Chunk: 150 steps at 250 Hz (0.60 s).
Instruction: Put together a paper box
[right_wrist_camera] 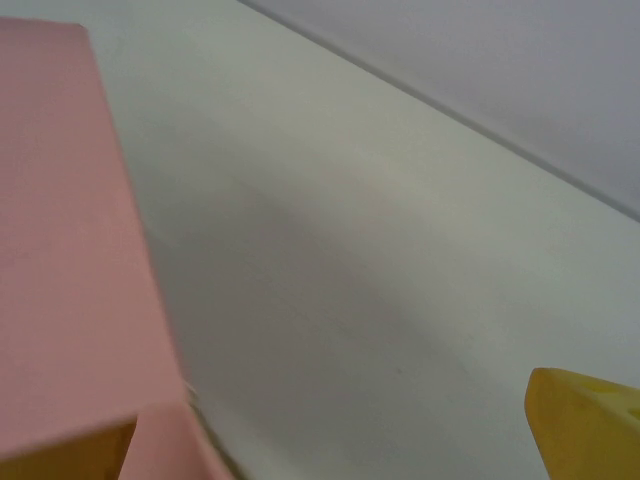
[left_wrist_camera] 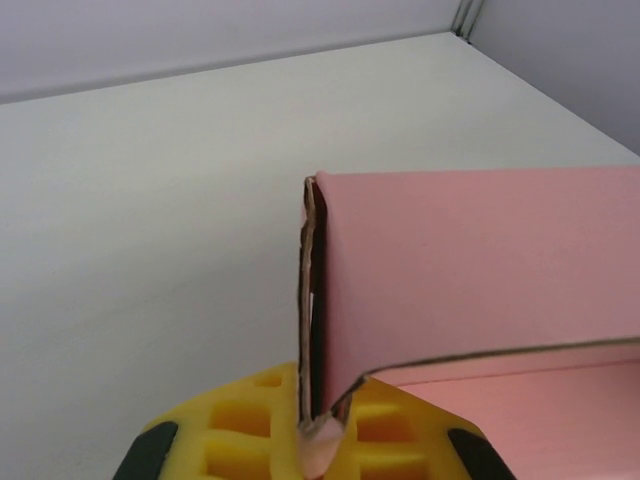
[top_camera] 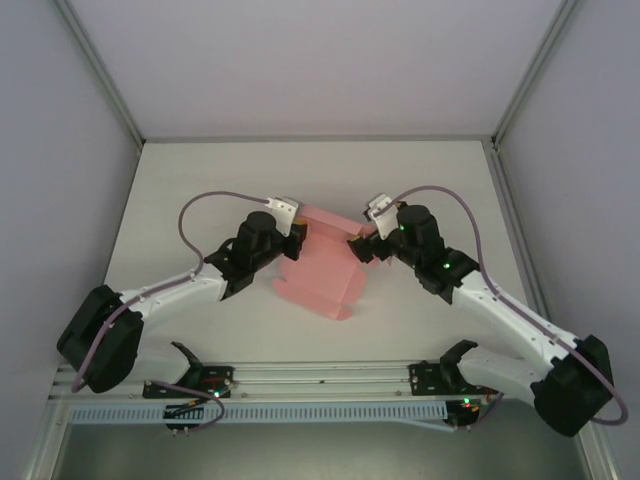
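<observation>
on the grey-walled white table (top_camera: 200,180), the paper box (top_camera: 325,275) (one wall upright) is clamped by the left gripper (left_wrist_camera: 312,428); the right gripper (right_wrist_camera: 330,440) is spread.

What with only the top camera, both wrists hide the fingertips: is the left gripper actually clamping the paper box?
Observer: Yes. In the left wrist view the left gripper pinches an upright wall of the paper box between its yellow pads.
Operator: And the right one?
Observer: The right gripper is open, its fingers wide apart, pink board beside one of them.
Operator: Is that wall single?
Observer: No, two layers show at its edge.
</observation>
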Each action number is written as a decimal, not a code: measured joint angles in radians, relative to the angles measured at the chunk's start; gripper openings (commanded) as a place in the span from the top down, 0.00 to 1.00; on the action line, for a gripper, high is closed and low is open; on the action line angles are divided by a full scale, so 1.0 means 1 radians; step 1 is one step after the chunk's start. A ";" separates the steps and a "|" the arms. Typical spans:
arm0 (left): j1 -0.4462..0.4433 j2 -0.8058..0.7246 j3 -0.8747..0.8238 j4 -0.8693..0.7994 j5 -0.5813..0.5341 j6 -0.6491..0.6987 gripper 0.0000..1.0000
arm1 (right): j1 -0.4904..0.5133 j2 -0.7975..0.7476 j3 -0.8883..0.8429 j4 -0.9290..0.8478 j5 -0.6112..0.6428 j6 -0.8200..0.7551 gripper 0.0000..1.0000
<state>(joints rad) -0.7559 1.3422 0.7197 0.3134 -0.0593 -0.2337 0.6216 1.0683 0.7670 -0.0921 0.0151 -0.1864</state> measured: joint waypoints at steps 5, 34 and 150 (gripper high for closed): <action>0.001 0.000 0.000 -0.001 -0.004 -0.001 1.00 | 0.000 0.011 -0.001 0.021 -0.005 0.010 0.00; 0.017 0.001 0.000 0.000 -0.017 -0.020 1.00 | -0.002 0.046 -0.014 0.133 0.008 0.056 0.00; 0.031 0.010 0.005 0.041 -0.021 -0.150 1.00 | 0.000 -0.241 -0.043 -0.061 0.164 0.155 0.00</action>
<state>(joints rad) -0.7250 1.3525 0.7250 0.3546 -0.0799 -0.3836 0.6212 0.8272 0.7235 -0.1528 0.1791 -0.0311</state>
